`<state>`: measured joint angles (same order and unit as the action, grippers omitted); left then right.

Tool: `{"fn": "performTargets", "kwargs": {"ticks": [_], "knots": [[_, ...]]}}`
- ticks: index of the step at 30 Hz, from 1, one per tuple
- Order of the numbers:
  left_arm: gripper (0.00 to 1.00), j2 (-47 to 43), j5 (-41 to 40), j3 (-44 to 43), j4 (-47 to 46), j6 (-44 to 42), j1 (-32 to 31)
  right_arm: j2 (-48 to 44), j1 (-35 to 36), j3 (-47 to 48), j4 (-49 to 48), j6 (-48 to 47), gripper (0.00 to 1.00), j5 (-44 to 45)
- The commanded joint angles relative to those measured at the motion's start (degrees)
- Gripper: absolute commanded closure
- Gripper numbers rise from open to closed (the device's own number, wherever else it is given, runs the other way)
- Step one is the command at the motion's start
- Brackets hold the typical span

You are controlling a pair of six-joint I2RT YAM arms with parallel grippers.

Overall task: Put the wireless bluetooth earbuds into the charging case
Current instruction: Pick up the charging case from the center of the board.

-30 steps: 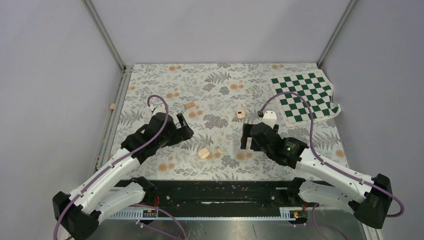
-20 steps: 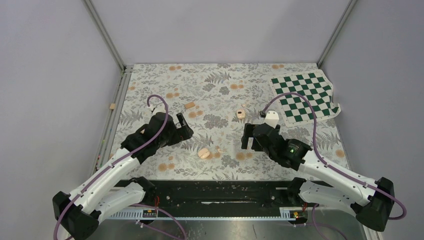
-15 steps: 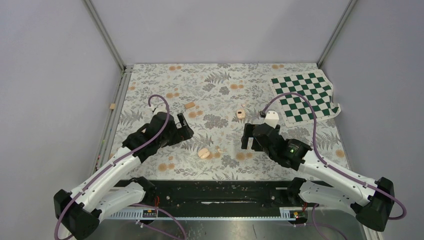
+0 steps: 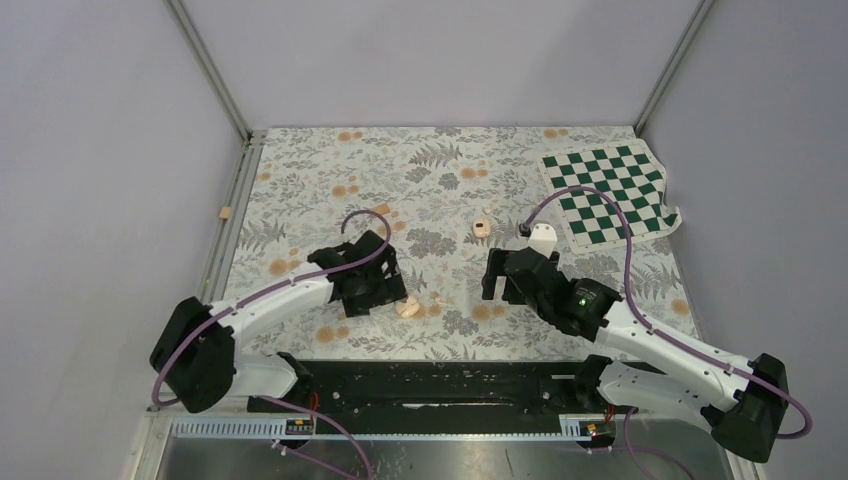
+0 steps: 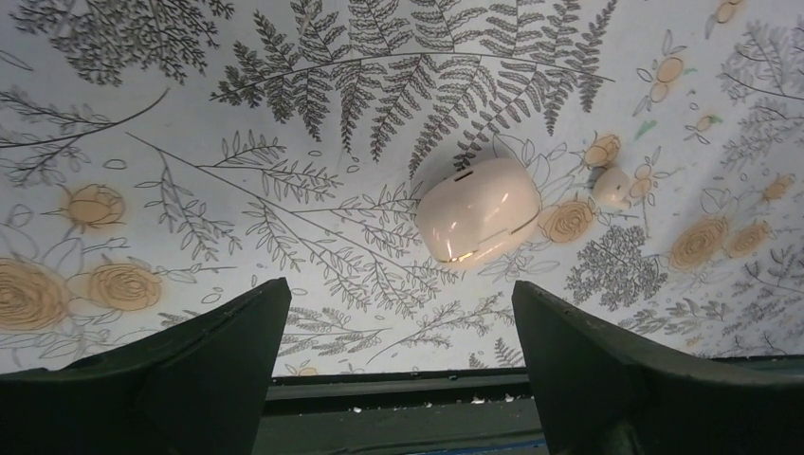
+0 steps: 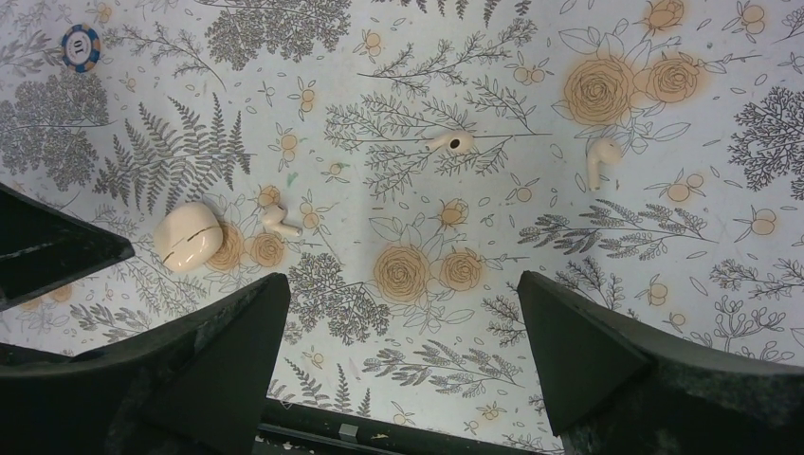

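The charging case [image 4: 407, 307] is a closed peach-beige clamshell lying on the floral mat. It also shows in the left wrist view [image 5: 477, 210] and the right wrist view [image 6: 188, 237]. One earbud [image 4: 437, 298] lies just right of it, also seen in the left wrist view [image 5: 612, 185] and the right wrist view [image 6: 280, 223]. Two more earbuds [image 6: 450, 142] [image 6: 597, 159] lie further right. My left gripper [image 4: 388, 292] [image 5: 400, 289] is open and empty, just left of the case. My right gripper [image 4: 495, 275] [image 6: 403, 284] is open and empty, right of the case.
A green-and-white chequered mat [image 4: 610, 190] lies at the back right. A flat tan piece [image 4: 381, 209] and a small peach object [image 4: 481, 228] lie further back. A blue-and-white chip [image 6: 81, 45] shows in the right wrist view. Grey walls close in the table.
My left arm has swung right and nearer, bringing its open gripper beside the case. The right arm has barely moved. The case and earbuds have not moved.
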<state>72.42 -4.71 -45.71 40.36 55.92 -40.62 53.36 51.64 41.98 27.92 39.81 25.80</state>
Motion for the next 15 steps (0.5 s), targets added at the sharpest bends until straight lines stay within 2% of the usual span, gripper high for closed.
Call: {"fn": "performTargets", "kwargs": {"ticks": [1,6,15], "knots": [[0.10,4.9,2.8,-2.8,-3.7,6.1,-0.8,0.5,0.1,-0.7,0.0,1.6,0.01,-0.3],[0.13,9.8,1.6,-5.2,-6.8,6.0,-1.5,0.6,0.0,-1.0,0.8,1.3,0.01,0.1],[0.19,18.3,5.7,-6.8,-11.5,5.4,-1.5,1.4,0.0,-0.9,0.4,1.3,0.01,-0.2]]}}
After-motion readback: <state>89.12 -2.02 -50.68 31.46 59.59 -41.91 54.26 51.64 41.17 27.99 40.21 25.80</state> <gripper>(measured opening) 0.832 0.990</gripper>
